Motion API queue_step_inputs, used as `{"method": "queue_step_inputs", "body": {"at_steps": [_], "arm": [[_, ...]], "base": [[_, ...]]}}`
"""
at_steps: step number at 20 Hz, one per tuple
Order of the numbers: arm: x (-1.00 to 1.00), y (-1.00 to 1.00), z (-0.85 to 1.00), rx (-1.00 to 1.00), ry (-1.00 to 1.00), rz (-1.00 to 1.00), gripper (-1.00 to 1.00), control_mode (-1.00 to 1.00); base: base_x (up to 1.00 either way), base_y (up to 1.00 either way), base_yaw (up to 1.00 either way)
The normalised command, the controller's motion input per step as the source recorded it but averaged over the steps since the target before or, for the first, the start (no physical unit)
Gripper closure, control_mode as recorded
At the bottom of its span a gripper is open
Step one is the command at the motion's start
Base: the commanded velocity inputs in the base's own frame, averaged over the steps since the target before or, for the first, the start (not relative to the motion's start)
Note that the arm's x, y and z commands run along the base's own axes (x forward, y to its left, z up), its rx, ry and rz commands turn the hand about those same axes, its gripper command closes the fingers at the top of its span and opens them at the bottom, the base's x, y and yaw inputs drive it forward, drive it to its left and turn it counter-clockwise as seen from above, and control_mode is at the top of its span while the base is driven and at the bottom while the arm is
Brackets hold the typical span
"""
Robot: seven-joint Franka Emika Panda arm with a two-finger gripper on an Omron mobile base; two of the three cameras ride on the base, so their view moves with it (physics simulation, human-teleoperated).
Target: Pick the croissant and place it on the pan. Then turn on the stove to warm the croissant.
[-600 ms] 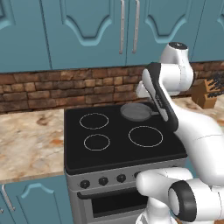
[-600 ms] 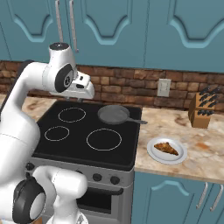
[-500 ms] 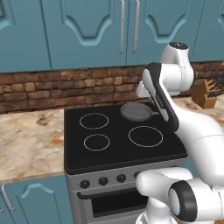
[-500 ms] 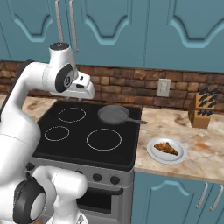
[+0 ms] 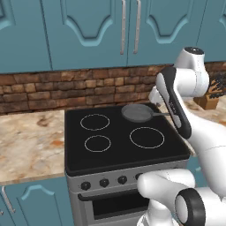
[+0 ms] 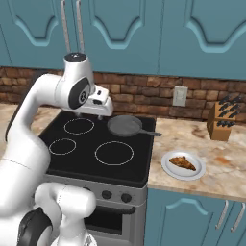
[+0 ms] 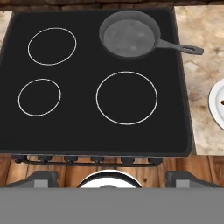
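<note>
The croissant (image 6: 182, 162), a small golden-brown wedge, lies on a white plate (image 6: 168, 169) on the counter to the right of the stove (image 6: 139, 166). On the stove's back right burner stands the dark pan (image 6: 124, 125) (image 5: 136, 112) (image 7: 129, 37), nothing in it, its handle pointing right toward the counter. My gripper (image 6: 102, 111) (image 7: 112, 178) hangs high above the cooktop (image 7: 78, 131), left of the pan and well left of the croissant. It points down and is open, its fingertips (image 7: 41, 178) wide apart with nothing between them.
A row of dark knobs (image 5: 103, 182) (image 7: 65, 158) lines the stove's grey front panel. A knife block (image 6: 223, 122) stands at the back right of the counter, with a wall outlet (image 6: 180, 96) beside it. Marbled counter (image 5: 26, 141) flanks the stove on both sides, under blue cabinets.
</note>
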Motion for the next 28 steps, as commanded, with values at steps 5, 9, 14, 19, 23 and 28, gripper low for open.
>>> {"method": "queue_step_inputs", "body": {"at_steps": [5,9,14,19,23,28], "arm": [[0.0,-0.52,-0.13,0.0,0.03,0.0,-1.0,-1.0],[0.0,-0.63,-0.26,0.0,0.04,0.0,-1.0,-1.0],[0.0,-0.55,-0.35,-0.03,0.0,0.01,-1.0,-1.0],[0.0,-0.56,-0.35,-0.03,0.0,0.06,-1.0,-1.0],[-0.01,-0.57,-0.31,-0.01,0.01,0.11,-1.0,-1.0],[-0.03,-0.58,-0.27,0.0,0.0,0.11,-1.0,-1.0]], "base": [[0.0,0.0,0.0],[0.0,0.0,0.0],[0.0,0.0,0.0],[0.0,0.0,0.0],[0.0,0.0,0.0],[0.0,0.0,0.0]]}}
